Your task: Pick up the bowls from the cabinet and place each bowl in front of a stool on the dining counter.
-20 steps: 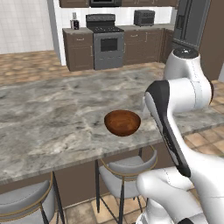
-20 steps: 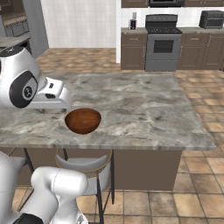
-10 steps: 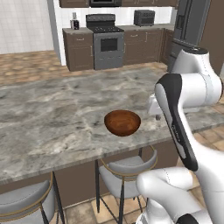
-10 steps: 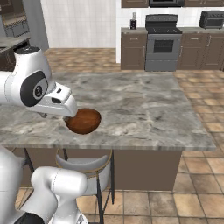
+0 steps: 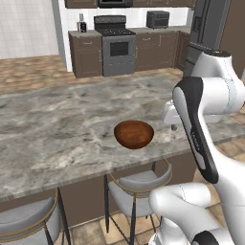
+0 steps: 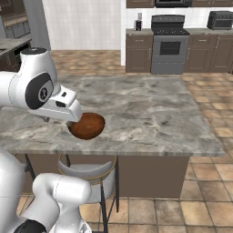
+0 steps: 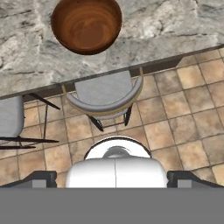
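Counting one bowl [image 5: 134,134], two stools [image 5: 139,187].

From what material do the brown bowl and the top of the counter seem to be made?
Brown bowl: probably glazed ceramic, perhaps polished wood; its reddish-brown surface is glossy, with faint rings inside. Counter top: looks like polished stone, marble or granite, judging by the grey-beige veining.

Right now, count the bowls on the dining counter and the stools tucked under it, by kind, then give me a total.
Reddish-brown bowl on the dining counter: 1
Grey stools, one under the bowl, one further left: 2
Total: 3
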### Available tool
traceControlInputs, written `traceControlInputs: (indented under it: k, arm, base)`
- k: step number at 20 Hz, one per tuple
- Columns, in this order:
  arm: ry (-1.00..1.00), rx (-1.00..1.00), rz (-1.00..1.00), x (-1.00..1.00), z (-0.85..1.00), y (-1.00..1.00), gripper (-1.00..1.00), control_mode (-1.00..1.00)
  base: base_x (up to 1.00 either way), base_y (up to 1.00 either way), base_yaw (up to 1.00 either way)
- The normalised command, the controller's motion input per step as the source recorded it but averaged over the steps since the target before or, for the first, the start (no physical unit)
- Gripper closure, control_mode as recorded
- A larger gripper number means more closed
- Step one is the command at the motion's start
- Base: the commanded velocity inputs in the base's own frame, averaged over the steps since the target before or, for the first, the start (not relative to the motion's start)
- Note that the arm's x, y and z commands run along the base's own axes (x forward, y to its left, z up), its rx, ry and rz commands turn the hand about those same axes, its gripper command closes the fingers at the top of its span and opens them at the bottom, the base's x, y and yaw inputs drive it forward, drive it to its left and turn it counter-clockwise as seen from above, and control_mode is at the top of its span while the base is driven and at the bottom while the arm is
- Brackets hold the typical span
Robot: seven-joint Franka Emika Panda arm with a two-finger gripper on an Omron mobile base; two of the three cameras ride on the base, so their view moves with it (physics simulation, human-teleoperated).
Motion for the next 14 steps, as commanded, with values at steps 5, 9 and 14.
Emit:
traceControlInputs:
  k: [5,9,14]
  arm:
    - [0.0,0.0,0.0,-0.13,-0.03,-0.07,-1.0,-1.0]
    - [0.0,0.0,0.0,0.0,0.0,0.0,-1.0,1.0]
    - [0.0,0.0,0.0,0.0,0.0,0.0,-1.0,1.0]
  base:
    - [0.0,0.0,0.0]
    - [-0.47,-0.44,-0.08]
    - [-0.31,-0.7,-0.08]
